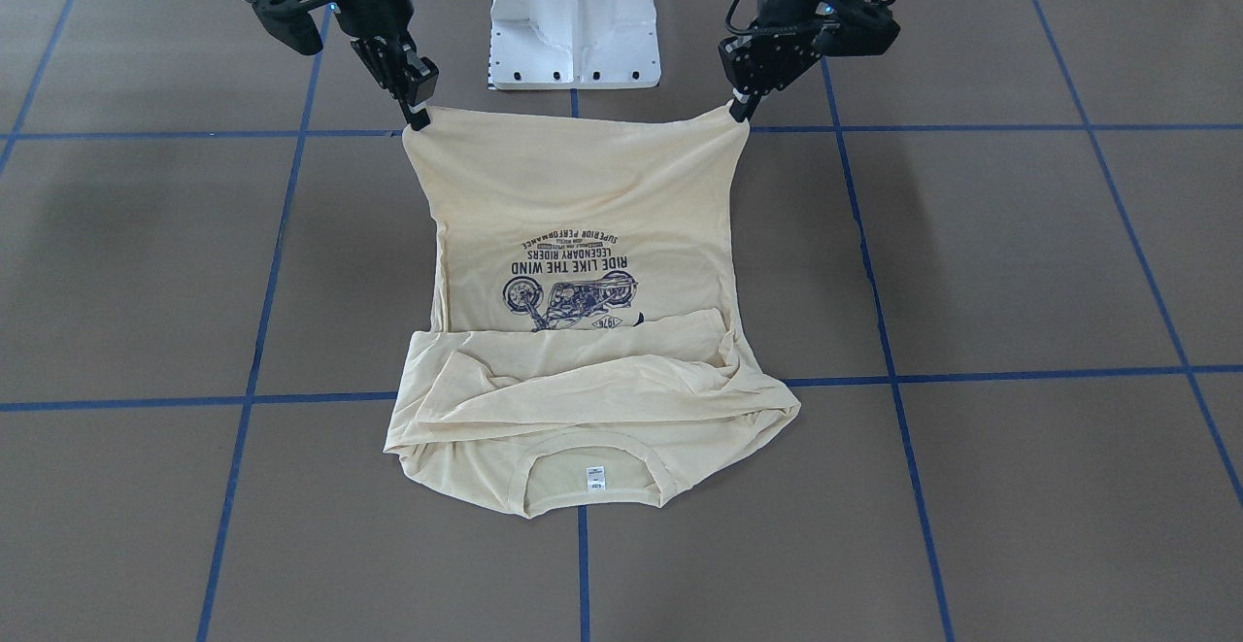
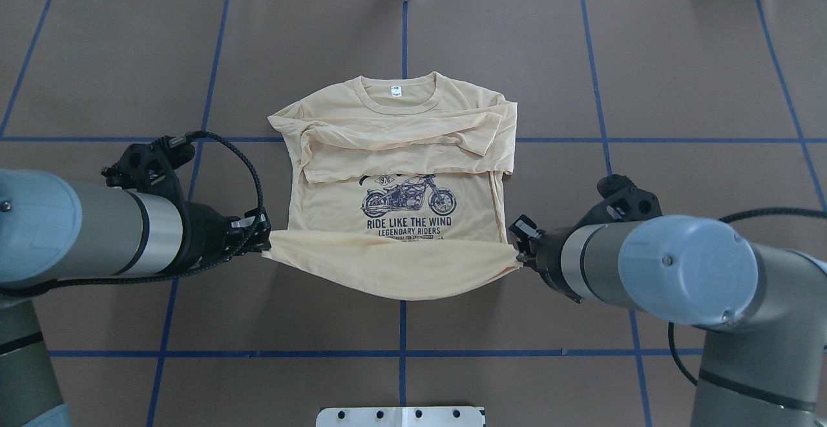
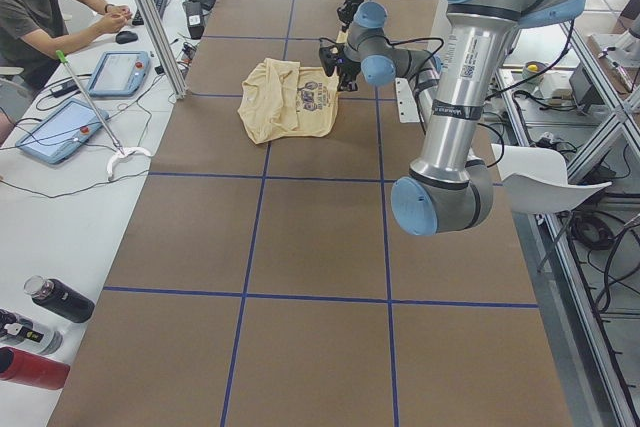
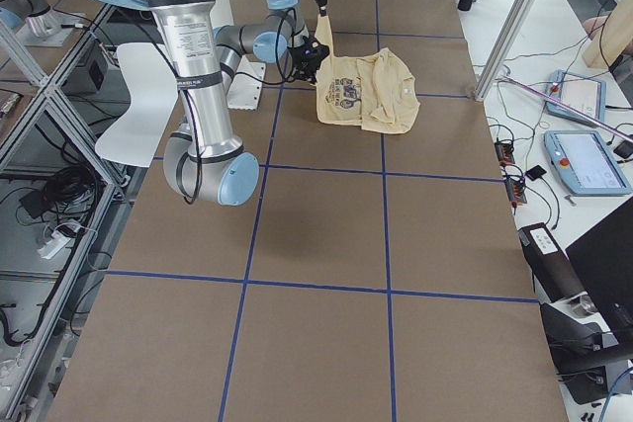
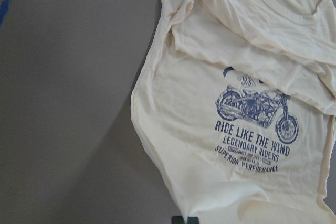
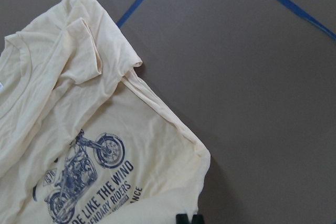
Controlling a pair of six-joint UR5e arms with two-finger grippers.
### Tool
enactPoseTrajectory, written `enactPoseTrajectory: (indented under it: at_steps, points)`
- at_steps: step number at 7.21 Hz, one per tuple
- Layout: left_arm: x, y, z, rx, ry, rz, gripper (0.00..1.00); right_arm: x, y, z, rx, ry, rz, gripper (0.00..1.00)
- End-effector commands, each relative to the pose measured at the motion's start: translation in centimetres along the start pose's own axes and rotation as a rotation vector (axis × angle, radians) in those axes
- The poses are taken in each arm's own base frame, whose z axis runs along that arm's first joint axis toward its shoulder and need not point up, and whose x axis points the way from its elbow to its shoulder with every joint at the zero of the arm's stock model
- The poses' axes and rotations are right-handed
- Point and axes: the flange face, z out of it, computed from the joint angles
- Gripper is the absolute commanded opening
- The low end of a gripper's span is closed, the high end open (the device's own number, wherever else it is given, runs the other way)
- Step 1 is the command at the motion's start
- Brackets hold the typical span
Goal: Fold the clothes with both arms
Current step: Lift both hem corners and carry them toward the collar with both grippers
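Seen from overhead, the left gripper [image 2: 263,239] is clamped on the near left corner of the T-shirt [image 2: 400,175], its fingers pinching the cloth just where the hem [image 2: 394,275] begins. From there the hem runs across to the right as a taut, slightly sagging band. It is raised off the table [image 2: 129,59], while the rest of the garment lies flat beyond it. The print [image 2: 408,202] faces up. The sleeves [image 2: 400,136] are already folded across the chest, and the collar [image 2: 400,96] is the far edge, away from the robot. At the right end of the band, the right gripper [image 2: 518,256] is likewise closed on the other hem corner.

The relation that matters is this: the shirt's long axis runs straight away from the robot, from hem to collar, and the line between the two grippers lies square across it. Both grippers sit at the near end, roughly level with each other, and neither is clearly closer to the collar. The body of the shirt lies wholly ahead of them.

I judge the next move is to carry the hem forward over the print toward the collar. That calls for both arms to travel together at matched pace and spacing — if one leads, the fold line will skew.
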Motion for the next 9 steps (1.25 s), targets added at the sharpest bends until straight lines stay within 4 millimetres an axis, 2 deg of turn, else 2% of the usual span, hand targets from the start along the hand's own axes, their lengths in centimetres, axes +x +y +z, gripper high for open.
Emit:
enactPoseTrajectory:
  at_steps: [1, 2, 3, 4, 5, 6, 7, 8, 9]
  points:
    - [0.3, -2.4, 1.1, 0.038, -0.016, -0.014, 0.00, -2.0, -6.0, 1.0, 0.066, 0.029, -0.027, 0.00]
    - [0.8, -2.8, 2.0, 0.043, -0.023, -0.017, 0.00, -3.2, -8.1, 1.2, 0.083, 0.034, -0.048, 0.00]
    - [2.1, -4.0, 2.4, 0.059, -0.016, -0.025, 0.00, -5.7, -8.8, 2.3, 0.087, 0.037, -0.042, 0.00]
    - [3.1, -6.7, 2.8, 0.100, -0.016, -0.049, 0.00, -7.6, -10.0, 3.5, 0.109, 0.041, -0.043, 0.00]
    - [2.9, -8.8, 4.2, 0.126, -0.042, -0.047, 0.00, -9.4, -10.9, 4.1, 0.124, 0.043, -0.074, 0.00]
    - [2.8, -9.9, 5.0, 0.139, -0.034, -0.032, 0.00, -11.2, -11.1, 5.7, 0.134, 0.063, -0.074, 0.00]
    - [2.8, -11.4, 6.4, 0.156, -0.017, -0.031, 0.00, -11.8, -11.6, 7.3, 0.136, 0.056, -0.076, 0.00]
    - [3.4, -13.0, 8.7, 0.165, -0.004, -0.033, 0.00, -12.1, -12.3, 9.2, 0.139, 0.041, -0.075, 0.00]
    - [3.9, -14.5, 9.7, 0.181, 0.011, -0.038, 0.00, -12.8, -13.2, 11.2, 0.141, 0.034, -0.076, 0.00]
